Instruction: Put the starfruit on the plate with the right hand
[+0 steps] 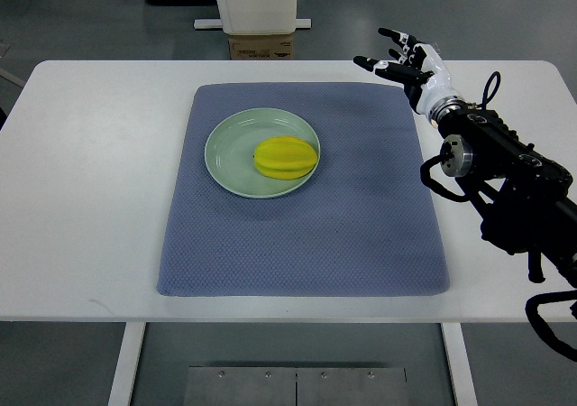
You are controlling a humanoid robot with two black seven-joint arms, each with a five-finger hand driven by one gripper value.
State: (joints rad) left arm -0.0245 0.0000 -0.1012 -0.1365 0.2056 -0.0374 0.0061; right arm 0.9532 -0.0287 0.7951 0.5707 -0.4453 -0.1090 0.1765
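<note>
A white table [90, 198] is filling most of the view, and a blue-grey textured mat [361, 226] is lying flat across its middle. The right arm [505, 167], black and jointed, is reaching in from the right edge and hanging over the table's right side, just past the mat's edge. A pale green plate [225, 153] is sitting on the upper left part of the mat. The right hand [406, 61] is hovering near the mat's far right corner, well apart from the plate, with its fingers [394, 36] spreading wide and gripping nothing. The yellow starfruit [286, 158] is resting on the plate, on its right half, with its outer end reaching close to the rim. The left arm is not showing anywhere.

Judging by how things are lying, the placing looks done and the step in hand is the pull-away. Doing that well is mostly a matter of keeping the open hand high and clear, carrying it off to the right rather than sweeping low across the mat, so that no finger is catching the cloth and tugging the plate. Since the fruit is sitting off-centre toward the rim, any nudge to the plate could be rolling it off, so a slow, lifted retreat is looking safest.
</note>
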